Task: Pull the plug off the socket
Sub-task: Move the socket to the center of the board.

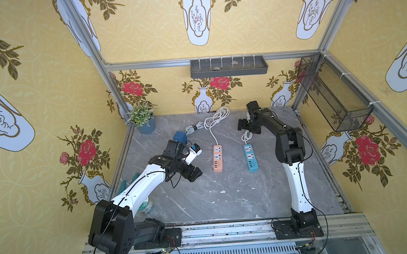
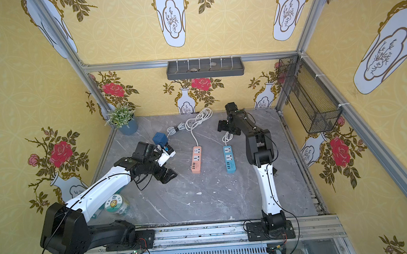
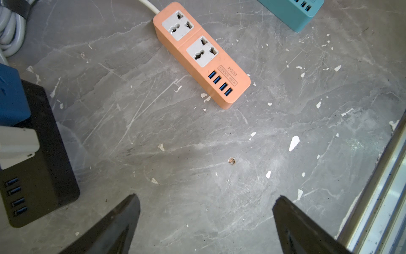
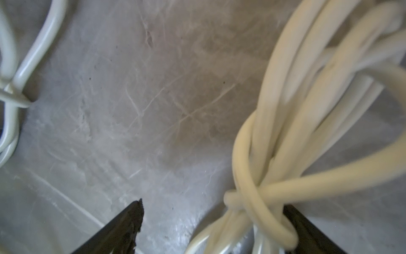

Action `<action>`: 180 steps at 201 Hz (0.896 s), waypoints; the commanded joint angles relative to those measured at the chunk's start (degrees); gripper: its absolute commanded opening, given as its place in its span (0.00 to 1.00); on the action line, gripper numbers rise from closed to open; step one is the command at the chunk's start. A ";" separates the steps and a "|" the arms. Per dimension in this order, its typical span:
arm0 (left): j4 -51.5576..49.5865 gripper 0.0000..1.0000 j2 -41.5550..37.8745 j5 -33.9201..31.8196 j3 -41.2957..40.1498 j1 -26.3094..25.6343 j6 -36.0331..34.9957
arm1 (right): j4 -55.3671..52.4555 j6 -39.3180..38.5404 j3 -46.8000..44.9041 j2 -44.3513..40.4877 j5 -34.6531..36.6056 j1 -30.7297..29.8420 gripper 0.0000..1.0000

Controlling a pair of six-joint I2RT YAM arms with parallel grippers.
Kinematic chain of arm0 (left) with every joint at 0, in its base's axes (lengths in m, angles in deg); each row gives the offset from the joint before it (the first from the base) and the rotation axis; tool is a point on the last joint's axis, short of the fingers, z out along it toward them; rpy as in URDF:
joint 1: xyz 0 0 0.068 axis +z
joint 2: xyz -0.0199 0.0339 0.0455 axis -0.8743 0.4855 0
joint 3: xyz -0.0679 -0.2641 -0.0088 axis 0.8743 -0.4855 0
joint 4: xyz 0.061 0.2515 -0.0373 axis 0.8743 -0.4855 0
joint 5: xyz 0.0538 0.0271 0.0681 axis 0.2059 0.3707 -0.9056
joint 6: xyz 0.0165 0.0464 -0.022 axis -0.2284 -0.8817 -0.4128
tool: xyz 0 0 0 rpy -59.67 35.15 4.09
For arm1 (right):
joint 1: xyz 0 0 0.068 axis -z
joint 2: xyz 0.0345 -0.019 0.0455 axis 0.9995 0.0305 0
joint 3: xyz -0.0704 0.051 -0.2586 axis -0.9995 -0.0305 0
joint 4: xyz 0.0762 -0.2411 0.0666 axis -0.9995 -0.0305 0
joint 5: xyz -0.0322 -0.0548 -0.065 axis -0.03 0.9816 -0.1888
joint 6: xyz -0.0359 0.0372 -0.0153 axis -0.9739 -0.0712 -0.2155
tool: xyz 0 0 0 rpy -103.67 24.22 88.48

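In the left wrist view a black socket strip (image 3: 44,165) lies on the grey table with a white plug (image 3: 17,143) and a blue cube adapter (image 3: 11,96) seated on it. Both top views show the blue adapter (image 1: 180,136) (image 2: 160,138) beside my left arm. My left gripper (image 1: 193,174) (image 2: 166,174) (image 3: 206,198) is open over bare table next to that strip. My right gripper (image 1: 243,125) (image 2: 223,126) (image 4: 213,206) is open low over a coiled white cable (image 4: 285,132), which lies against one finger.
An orange socket strip (image 1: 217,158) (image 3: 202,55) and a blue one (image 1: 250,157) lie mid-table, cords running to the back. A potted plant (image 1: 144,121) stands back left. A plastic jar (image 2: 117,205) sits by the left arm. A wire basket (image 1: 334,97) hangs on the right wall.
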 commanded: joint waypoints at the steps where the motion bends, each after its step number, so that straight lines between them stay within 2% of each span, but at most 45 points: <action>1: 0.38 1.00 -0.09 0.80 -0.05 -0.02 -0.11 | 8.76 3.18 -6.67 -3.48 -12.17 1.34 0.98; 19: 0.38 1.00 -0.06 0.87 -0.15 -0.06 -0.12 | 8.83 3.52 -9.06 -6.16 -9.94 1.31 0.98; 66: 0.90 1.00 -0.25 -0.32 0.01 0.09 0.45 | -1.78 1.64 -8.25 -8.53 8.60 -2.75 0.98; 92: 0.90 1.00 -0.39 -0.65 0.71 1.57 1.10 | -2.55 2.63 -12.37 -12.36 13.96 -5.19 0.98; 130: -0.36 1.00 -0.54 -0.47 2.55 5.14 1.46 | -1.62 5.06 -20.16 -19.83 16.46 -7.54 0.98; 180: -1.03 0.95 0.80 -2.22 4.19 10.24 0.27 | 5.19 7.65 -32.93 -31.61 14.89 -11.36 0.99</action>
